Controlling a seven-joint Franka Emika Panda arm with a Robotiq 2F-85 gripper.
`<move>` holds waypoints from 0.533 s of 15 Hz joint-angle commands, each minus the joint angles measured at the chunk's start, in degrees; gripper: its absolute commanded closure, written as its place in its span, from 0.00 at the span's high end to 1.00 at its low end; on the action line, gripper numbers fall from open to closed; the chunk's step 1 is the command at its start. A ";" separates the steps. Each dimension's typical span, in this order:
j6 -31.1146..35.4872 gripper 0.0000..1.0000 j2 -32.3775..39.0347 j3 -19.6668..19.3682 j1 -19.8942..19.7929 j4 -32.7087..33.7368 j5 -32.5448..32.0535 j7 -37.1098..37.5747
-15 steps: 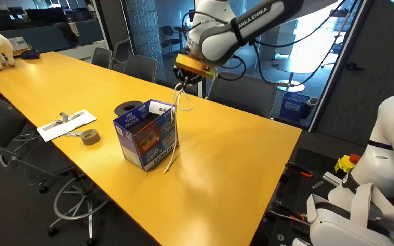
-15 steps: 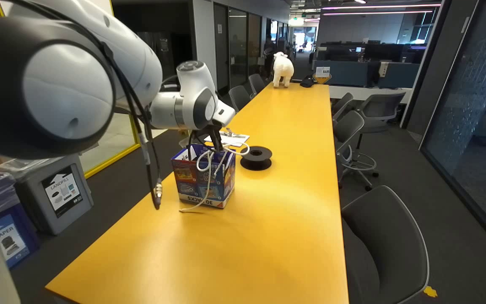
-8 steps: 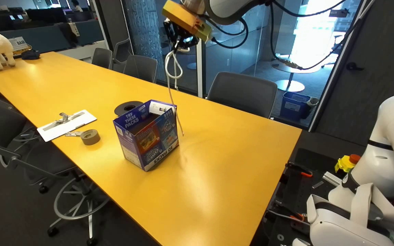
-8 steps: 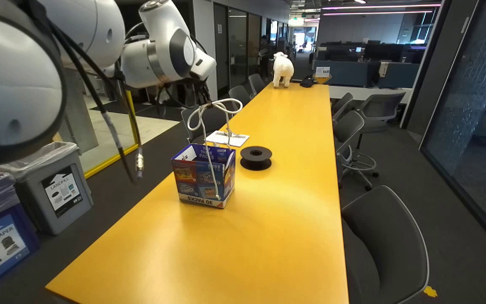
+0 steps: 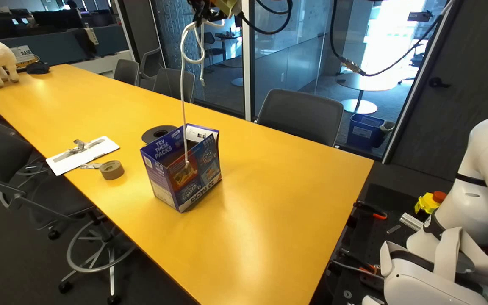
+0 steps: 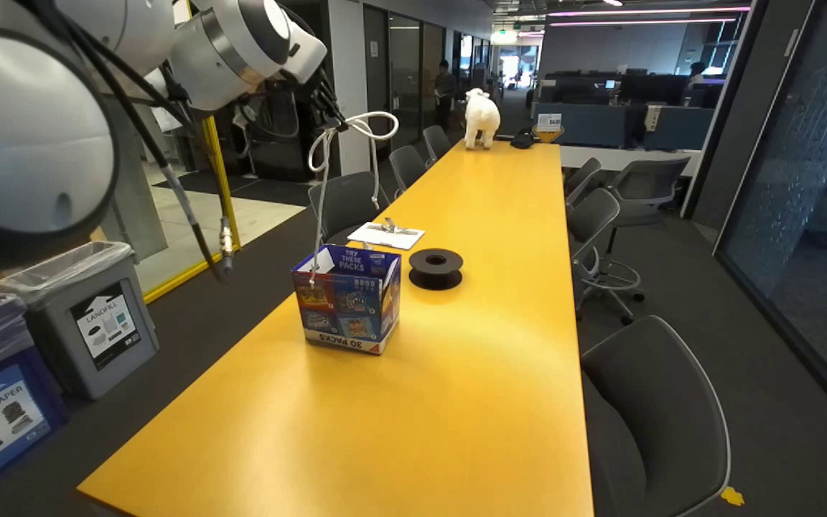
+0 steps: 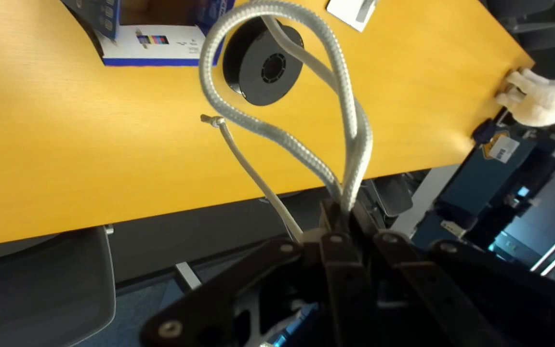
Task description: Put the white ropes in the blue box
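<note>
The white ropes [image 5: 183,84] hang in loops from my gripper [image 5: 198,21], which is shut on them high above the table. In the wrist view a loop of white rope [image 7: 258,126] comes out between the fingertips [image 7: 328,212]; whether this is one cord or more I cannot tell. A long strand dangles down to the blue box [image 6: 352,309], its knotted tip overlapping the printed wall in both exterior views; a shorter strand ends well above. The box stands upright with its top open, and only part of it [image 7: 157,46] shows in the wrist view.
Behind the box sits a black spool [image 6: 435,278]. A white clipboard [image 5: 64,162] and a brown tape roll [image 5: 112,170] lie near one table edge. Chairs [image 5: 299,118] line the long yellow table [image 5: 261,220]. Far down it stands a white plush sheep [image 6: 482,118].
My gripper has risen with the ropes and moved a little sideways. The long strand's tip has left the tabletop and now hangs against the box's outline. The box has stayed where it was.
</note>
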 commanded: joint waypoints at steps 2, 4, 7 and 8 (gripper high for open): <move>-4.67 0.02 5.93 1.64 0.66 11.49 -10.07 9.30; -5.70 0.02 8.15 1.40 1.29 15.01 -12.68 11.02; -7.45 0.02 11.58 0.73 2.27 20.18 -14.84 11.93; -8.33 0.02 12.65 0.51 2.70 22.05 -15.36 12.12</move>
